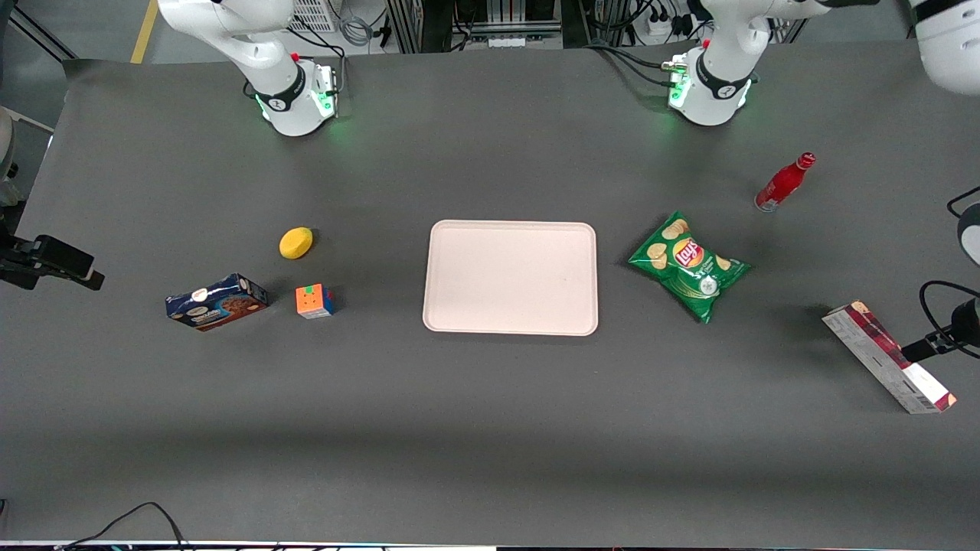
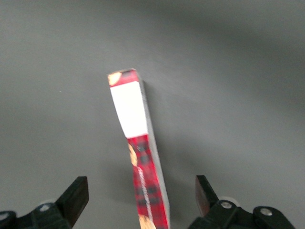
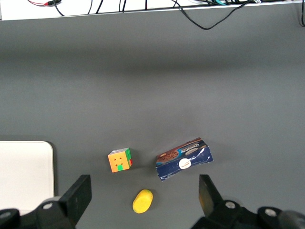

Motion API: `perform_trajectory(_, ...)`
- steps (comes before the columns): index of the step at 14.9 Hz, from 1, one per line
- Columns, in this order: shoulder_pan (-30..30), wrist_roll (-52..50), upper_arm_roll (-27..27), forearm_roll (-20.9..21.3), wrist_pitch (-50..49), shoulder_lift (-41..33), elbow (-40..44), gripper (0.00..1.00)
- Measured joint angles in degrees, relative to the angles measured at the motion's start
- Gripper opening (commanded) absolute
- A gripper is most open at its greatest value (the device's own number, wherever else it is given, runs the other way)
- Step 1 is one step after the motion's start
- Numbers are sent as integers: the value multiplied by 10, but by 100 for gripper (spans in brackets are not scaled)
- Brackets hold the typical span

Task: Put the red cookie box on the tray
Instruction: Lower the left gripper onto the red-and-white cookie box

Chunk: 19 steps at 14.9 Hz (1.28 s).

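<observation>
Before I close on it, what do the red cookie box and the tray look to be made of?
The gripper hangs open well above the red cookie box, not touching. The box looks like printed cardboard: sharp folded edges, flat plaid and white panels, faint sheen. The tray, empty at mid-table, looks like moulded plastic: uniform pale pink, rounded corners, low rim, matte. Both are judged by look alone.
</observation>
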Motion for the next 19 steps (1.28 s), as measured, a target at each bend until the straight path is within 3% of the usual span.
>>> perform_trajectory(4, 44, 47, 0, -79, 71, 64, 1, 100)
perform_trajectory(8, 44, 48, -18, -139, 85, 109, 5, 100)
perform_trajectory(9, 44, 48, -23, -147, 86, 115, 8, 89)
perform_trajectory(11, 43, 44, -32, -152, 88, 121, 10, 35)
perform_trajectory(12, 43, 44, -33, -152, 88, 121, 12, 31)
perform_trajectory(19, 44, 84, -31, -143, 88, 121, 21, 29)
